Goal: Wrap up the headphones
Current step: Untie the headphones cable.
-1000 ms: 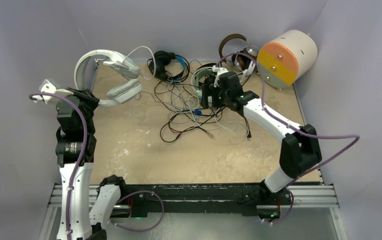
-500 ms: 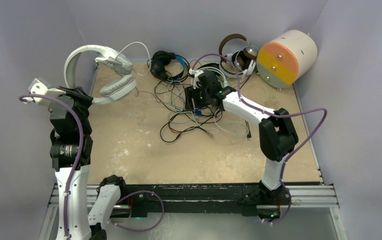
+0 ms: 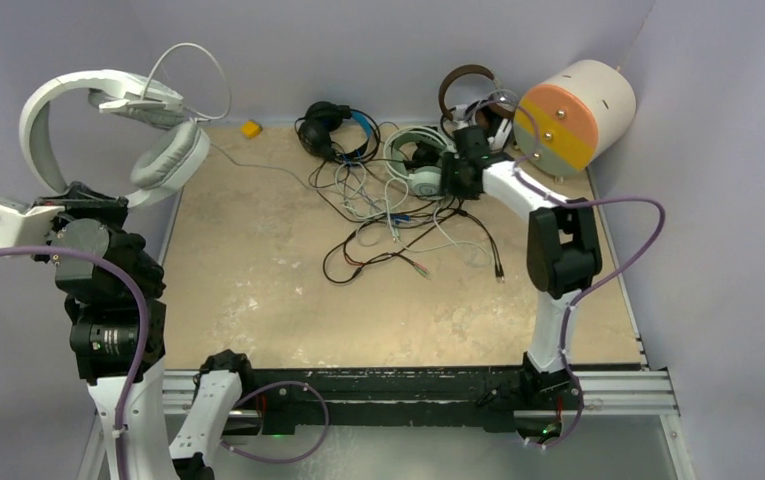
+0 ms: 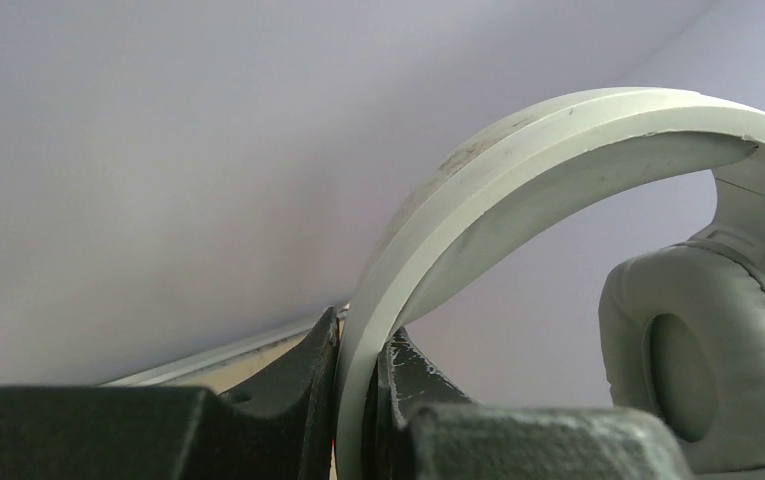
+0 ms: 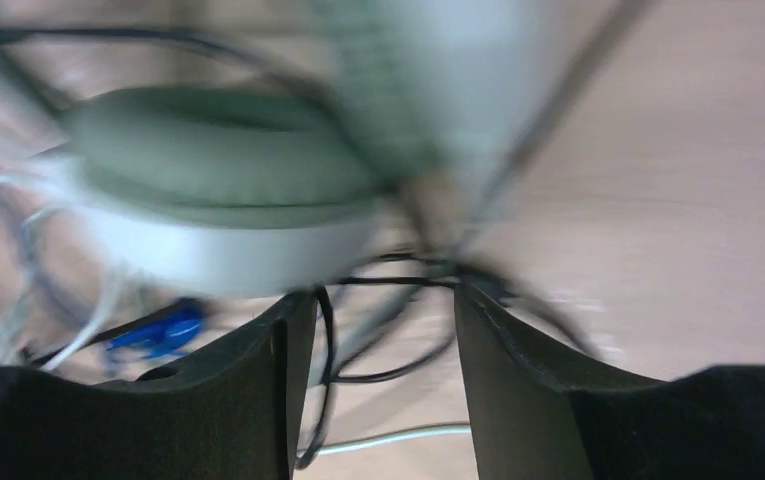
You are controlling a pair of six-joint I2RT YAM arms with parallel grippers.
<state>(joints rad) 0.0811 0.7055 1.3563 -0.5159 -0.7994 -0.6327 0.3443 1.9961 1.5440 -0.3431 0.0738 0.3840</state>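
Left gripper (image 4: 363, 380) clamped narrow on the band of the big white-grey padded over-ear headphones (image 3: 53, 105) — we see them lifted clear of the beige tabletop (image 3: 278, 290), out past its 10 o'clock corner. Their thin white cable trails down toward the tangle of thin cables (image 3: 388, 225) at 12 to 1 o'clock. Right gripper (image 5: 383, 330) sits low beside the mint-green headphones (image 3: 413, 165) at 1 o'clock — jaws parted, not wide, dark cables crossing the gap, nothing visibly pinched; wrist view blurred. Black headphones with blue headband (image 3: 333, 130) at 12. Brown headphones (image 3: 463, 85) beside the cream cylinder with orange-and-green face (image 3: 578, 115) at 2. Small yellow block (image 3: 250, 128) at 11.
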